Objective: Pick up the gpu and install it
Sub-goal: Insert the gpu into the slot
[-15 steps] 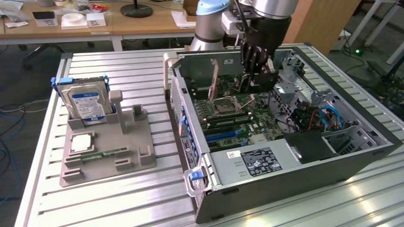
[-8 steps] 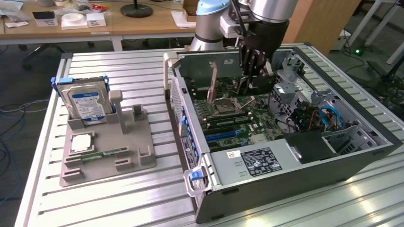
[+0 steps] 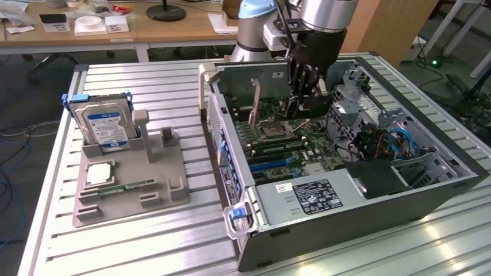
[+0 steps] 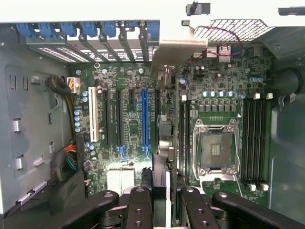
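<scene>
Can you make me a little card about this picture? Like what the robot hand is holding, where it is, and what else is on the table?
robot hand: gripper shut on the gpu, card held on its edge
where: inside the open computer case, over the motherboard, close to the long slots
gpu pushed into a slot: cannot tell
on the table: hard drive with a blue label, standing upright in the grey holder, to the exterior view's left of the case

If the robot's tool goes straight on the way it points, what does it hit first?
The tool grips the gpu edge-on, so the card leads. It would probably meet the motherboard first, near the black slot beside the blue slot, though depth is unclear.
</scene>
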{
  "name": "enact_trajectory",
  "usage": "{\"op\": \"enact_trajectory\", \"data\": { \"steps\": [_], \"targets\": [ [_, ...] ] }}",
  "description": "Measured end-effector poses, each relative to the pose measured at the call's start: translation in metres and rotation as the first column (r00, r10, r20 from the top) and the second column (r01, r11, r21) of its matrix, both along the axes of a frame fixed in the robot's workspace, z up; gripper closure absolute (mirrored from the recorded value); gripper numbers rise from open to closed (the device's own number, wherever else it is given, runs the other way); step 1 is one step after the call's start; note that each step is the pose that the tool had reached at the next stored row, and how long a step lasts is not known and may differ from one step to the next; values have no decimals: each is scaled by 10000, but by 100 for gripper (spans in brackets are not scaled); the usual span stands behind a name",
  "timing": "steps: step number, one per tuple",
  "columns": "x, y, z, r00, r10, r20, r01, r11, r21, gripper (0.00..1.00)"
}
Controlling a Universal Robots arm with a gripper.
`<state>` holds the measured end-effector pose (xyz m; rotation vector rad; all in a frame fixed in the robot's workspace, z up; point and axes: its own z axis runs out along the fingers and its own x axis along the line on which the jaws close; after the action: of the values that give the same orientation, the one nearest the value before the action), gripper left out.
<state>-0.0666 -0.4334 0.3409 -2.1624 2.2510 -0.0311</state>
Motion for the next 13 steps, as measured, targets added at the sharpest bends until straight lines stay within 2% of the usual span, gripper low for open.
{"op": "enact_trajectory", "data": {
  "steps": [5, 13],
  "targets": [
    [-3, -50, -10, 10000, -1, 1, 1, 10000, 0, 73],
    [-24, -59, -75, 10000, -1, 1, 1, 10000, 1, 73]
  ]
}}
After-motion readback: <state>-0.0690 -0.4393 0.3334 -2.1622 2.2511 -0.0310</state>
